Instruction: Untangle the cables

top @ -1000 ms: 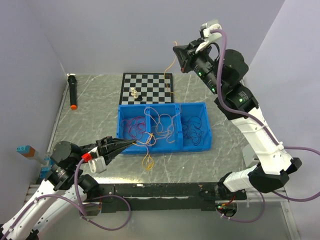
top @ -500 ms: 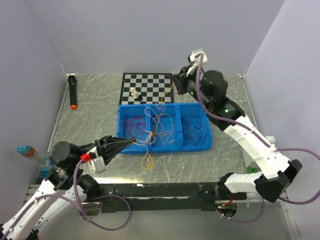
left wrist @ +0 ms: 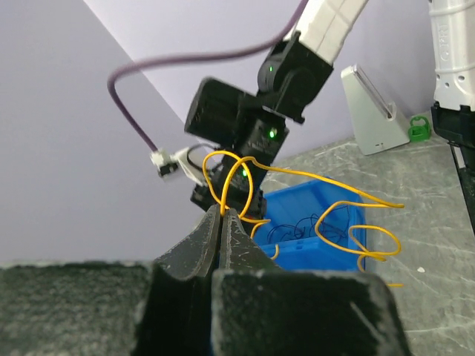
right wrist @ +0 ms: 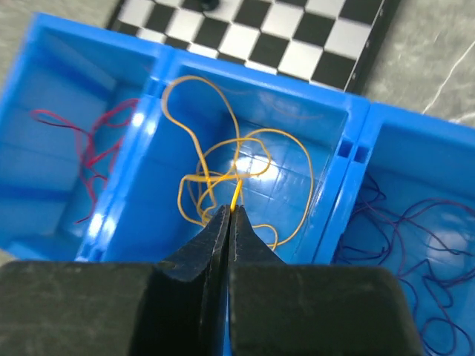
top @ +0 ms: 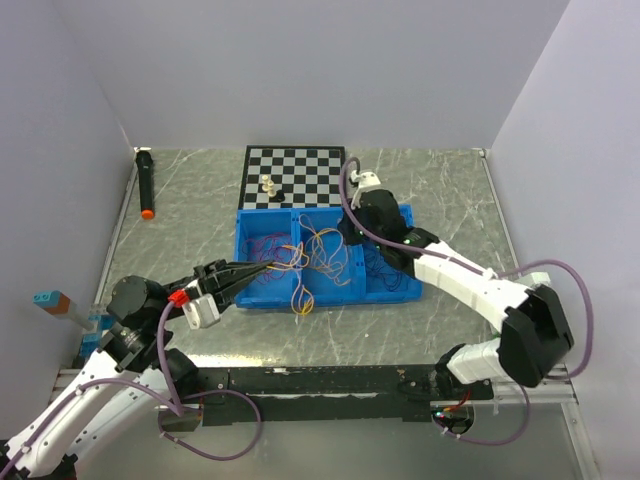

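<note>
A blue tray [top: 250, 300] has three compartments. Red-magenta wire [top: 262, 245] lies in the left one, orange-yellow wire [top: 322, 248] in the middle one, dark wire [top: 385, 262] in the right one. One yellow loop hangs over the tray's front wall [top: 300, 300]. My left gripper [top: 268, 270] is at the tray's front left, shut on a yellow strand [left wrist: 356, 222], as the left wrist view shows [left wrist: 221, 211]. My right gripper [top: 350, 235] is low over the middle compartment, shut on the yellow wire [right wrist: 215, 148] just above its tangle, as the right wrist view shows [right wrist: 230, 210]. The red wire [right wrist: 82, 148] and dark wire [right wrist: 401, 222] lie untouched.
A chessboard [top: 300, 170] with a few chess pieces [top: 268, 184] lies behind the tray. A black marker with an orange tip [top: 146, 185] lies at the far left by the wall. A small blue and brown block [top: 55, 300] sits at the left edge.
My right arm has come down from high above the chessboard to the middle compartment, bringing the yellow wire with it. My left gripper has shifted slightly forward, still holding its strand.
</note>
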`<state>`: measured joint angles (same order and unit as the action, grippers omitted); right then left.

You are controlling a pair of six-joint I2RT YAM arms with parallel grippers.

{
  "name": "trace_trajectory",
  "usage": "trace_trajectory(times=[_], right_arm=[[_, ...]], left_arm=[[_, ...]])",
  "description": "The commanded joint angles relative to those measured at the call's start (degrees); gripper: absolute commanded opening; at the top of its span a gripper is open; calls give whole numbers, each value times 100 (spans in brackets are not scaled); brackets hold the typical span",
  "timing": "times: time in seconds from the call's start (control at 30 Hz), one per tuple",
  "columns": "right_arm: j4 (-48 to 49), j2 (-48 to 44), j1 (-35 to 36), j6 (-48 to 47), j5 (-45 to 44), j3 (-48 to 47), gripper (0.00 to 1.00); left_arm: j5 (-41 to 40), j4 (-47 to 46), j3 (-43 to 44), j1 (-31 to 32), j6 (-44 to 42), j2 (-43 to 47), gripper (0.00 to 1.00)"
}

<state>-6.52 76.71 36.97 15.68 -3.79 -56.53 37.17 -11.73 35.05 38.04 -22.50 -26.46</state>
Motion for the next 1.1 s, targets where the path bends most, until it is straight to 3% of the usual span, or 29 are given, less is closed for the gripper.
trace_trajectory(times=[0.0,0.23,0.27,0.33,0.4,0.47,0.6,0.73,0.8,0.9,1.07], right_arm=[[388,528,143,207,-262,-235,0],[362,1724,258,541,-43,-815,1],[336,1829,258,550,70,-920,11],[266,1909,258,550,229,-1061,42],[283,1735,258,576,256,-1053,63],[187,1480,232,576,247,-1096,72],[248,707,109,532,483,-913,80],[117,-320,-128,480,652,-780,82],[-164,-804,-199,375,381,-737,90],[-420,-1542,-269,365,-103,-474,92],[-481,-2598,-366,585,-368,194,93]], left_arm=[[-218,-418,73,-34,263,-70,1],[-430,-164,46,-25,238,-219,1],[-430,-146,20,-34,211,-237,1],[-430,-189,-59,-34,167,-237,1],[-386,-207,-86,-34,132,-281,1],[-342,-242,-103,-25,106,-360,1],[-376,-462,-191,-34,44,-562,1],[-745,-532,-165,-34,236,-1044,1],[-982,-559,-51,-25,483,-1518,1],[-870,-558,37,-34,133,-2160,1],[-834,-1366,-279,-34,-543,-2986,1]])
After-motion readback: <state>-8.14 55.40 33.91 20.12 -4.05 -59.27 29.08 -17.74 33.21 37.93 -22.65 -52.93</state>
